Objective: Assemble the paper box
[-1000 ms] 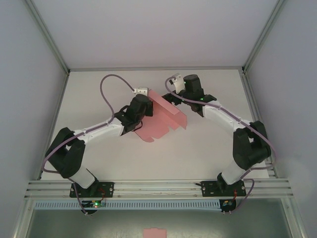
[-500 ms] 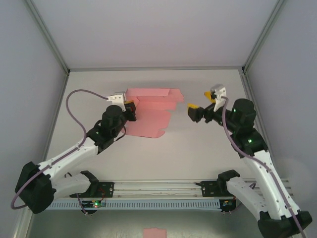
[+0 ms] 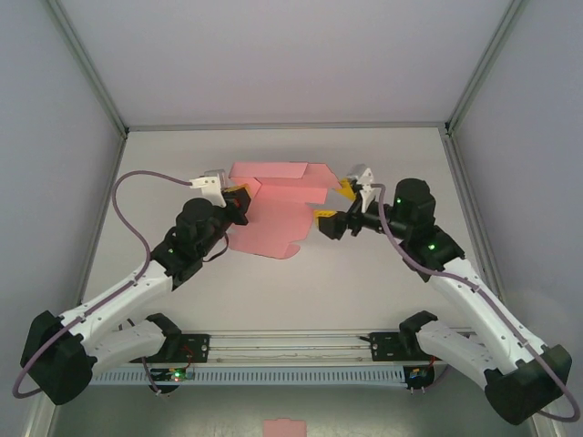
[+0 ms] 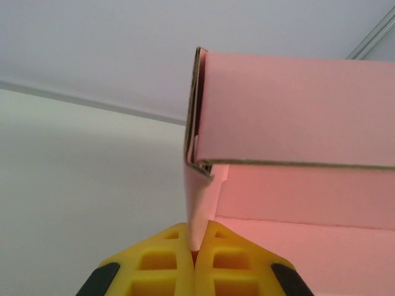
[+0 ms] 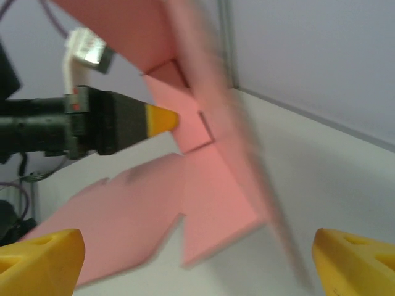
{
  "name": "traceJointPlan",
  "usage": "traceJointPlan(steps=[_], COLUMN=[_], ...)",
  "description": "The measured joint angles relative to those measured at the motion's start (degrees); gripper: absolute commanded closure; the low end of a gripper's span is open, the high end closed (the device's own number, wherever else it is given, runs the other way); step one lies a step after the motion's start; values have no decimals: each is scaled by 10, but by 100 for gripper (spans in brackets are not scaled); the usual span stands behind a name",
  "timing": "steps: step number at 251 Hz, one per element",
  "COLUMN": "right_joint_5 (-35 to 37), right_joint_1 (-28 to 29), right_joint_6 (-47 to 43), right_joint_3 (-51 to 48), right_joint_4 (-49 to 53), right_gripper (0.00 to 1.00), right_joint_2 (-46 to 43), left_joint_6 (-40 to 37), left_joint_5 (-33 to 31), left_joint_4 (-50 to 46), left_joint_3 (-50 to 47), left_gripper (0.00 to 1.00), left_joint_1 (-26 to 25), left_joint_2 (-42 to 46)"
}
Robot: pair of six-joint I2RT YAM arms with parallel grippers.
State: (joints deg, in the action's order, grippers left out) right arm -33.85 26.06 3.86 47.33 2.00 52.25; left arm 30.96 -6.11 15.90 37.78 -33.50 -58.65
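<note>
Fingers [image 4: 166,265] of the left claw [image 4: 196,251] are clenched on a thin upright flap of the box [image 4: 296,105], with the pink card pinched between the yellow pads. Just above the grip a folded wall of the box stands raised, its card doubled at the corner. The right claw [image 3: 333,202] is spread wide and grasps nothing. Its two yellow tips [image 5: 37,259] sit far apart by the box's right edge, and I cannot tell whether either touches the card. In the top view the box [image 3: 273,218] is held up part-folded over the far middle of the bench [image 3: 364,273], between the two claws, with its back wall up and its near flaps flat.
</note>
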Motion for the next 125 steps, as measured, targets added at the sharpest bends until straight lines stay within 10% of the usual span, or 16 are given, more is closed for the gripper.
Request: traceJointPlan(steps=[65,125], right_joint_5=[45,62], right_joint_1=[11,11], right_joint_6=[-18,-42], right_joint_3=[39,101], right_joint_4=[-4,38], right_gripper=[14,54], right_joint_2=[-3,45], left_joint_6=[2,-6], left_joint_5=[24,57], left_joint_4=[7,16], left_joint_3=[1,1], left_gripper=[100,100], left_joint_1=[0,0], left_joint_2=[-17,-32])
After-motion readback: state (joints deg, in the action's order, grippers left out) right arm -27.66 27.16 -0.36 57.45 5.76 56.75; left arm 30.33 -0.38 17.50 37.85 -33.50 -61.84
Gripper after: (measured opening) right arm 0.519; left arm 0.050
